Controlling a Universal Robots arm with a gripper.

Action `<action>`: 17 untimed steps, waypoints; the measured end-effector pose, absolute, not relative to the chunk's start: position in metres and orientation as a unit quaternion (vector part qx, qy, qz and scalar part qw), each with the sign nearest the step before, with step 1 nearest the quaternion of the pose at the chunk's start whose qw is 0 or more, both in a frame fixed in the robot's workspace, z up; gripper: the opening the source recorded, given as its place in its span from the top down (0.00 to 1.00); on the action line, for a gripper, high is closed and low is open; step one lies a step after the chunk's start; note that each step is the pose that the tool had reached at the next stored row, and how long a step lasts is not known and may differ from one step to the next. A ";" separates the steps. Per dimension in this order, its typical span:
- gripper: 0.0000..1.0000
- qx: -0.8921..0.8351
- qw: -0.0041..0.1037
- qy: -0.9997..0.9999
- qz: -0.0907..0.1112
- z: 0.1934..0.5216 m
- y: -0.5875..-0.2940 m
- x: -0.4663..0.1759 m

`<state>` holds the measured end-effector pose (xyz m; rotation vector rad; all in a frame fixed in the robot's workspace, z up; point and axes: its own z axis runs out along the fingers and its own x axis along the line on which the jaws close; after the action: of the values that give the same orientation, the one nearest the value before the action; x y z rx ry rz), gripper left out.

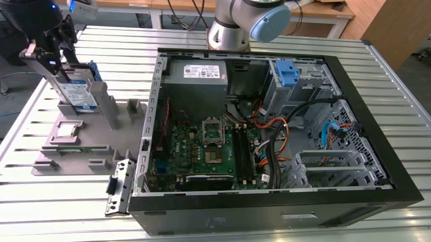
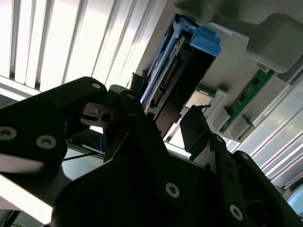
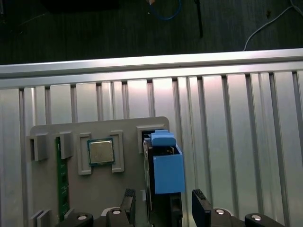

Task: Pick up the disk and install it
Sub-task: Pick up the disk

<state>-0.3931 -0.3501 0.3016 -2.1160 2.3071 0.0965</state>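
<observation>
The disk [image 1: 75, 92] stands on edge in a slot of the grey holder [image 1: 94, 136] at the exterior view's left, its white-and-blue label facing out and a blue carrier around it. My black gripper [image 1: 62, 68] hangs right over its top end. In the first wrist view the gripper [image 3: 163, 206] is open, with one finger [image 3: 129, 201] on each side of the disk [image 3: 163, 165] and a small gap at both. The second wrist view shows the same straddle: the gripper [image 2: 163, 120] around the disk's [image 2: 177, 75] connector end.
The open computer case [image 1: 377, 126] fills the exterior view's right, with a blue bracket [image 1: 287, 73] in its drive bay and a grey power supply [image 1: 199, 75]. The holder [image 3: 94, 189] also carries a processor chip [image 3: 101, 151] and a green memory stick [image 3: 60, 179]. The arm's base [image 1: 235, 25] stands behind the case.
</observation>
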 end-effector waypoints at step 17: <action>0.41 -0.675 0.003 0.737 0.033 0.301 -0.350 -0.389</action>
<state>-0.3891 -0.3501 0.3015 -2.1182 2.3101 0.1021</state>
